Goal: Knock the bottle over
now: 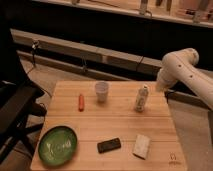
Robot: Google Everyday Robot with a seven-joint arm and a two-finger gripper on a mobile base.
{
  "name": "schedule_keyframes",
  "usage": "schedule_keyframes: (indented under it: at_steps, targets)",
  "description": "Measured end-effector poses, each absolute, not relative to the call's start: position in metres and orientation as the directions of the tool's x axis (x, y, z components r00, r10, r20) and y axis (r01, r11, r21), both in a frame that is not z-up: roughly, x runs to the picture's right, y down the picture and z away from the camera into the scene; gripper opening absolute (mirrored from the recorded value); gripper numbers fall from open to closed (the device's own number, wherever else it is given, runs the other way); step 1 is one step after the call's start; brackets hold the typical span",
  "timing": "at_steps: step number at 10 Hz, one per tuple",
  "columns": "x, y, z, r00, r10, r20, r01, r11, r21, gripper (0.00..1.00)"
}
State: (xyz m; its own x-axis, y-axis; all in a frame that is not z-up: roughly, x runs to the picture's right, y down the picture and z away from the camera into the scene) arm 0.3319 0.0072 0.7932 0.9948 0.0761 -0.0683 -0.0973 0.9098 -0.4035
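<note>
The bottle [142, 98] is slim and whitish with a pale cap. It stands upright on the wooden table [120, 127], near the back right. My white arm [179, 70] reaches in from the right and bends down beside the table's right edge. My gripper [165, 94] is a pale shape below the arm, just right of the bottle and apart from it.
A short white cup [102, 91] stands left of the bottle. An orange-red stick [81, 101] lies further left. A green plate [58, 145] sits at the front left, with a dark phone-like object [109, 145] and a pale block [141, 146] at the front. A black chair [15, 107] stands on the left.
</note>
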Motion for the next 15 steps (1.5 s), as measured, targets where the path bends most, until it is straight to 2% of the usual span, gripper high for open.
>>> schedule_keyframes:
  at_steps: [4, 7, 15]
  targets:
    - [0.334, 0.019, 0.801, 0.998, 0.046, -0.05, -0.063, 0.901, -0.43, 0.0]
    - [0.305, 0.01, 0.805, 0.999, 0.03, -0.037, -0.042, 0.911, -0.41, 0.0]
    - [0.285, 0.009, 0.809, 1.0, -0.018, 0.005, 0.019, 0.915, -0.404, 0.0]
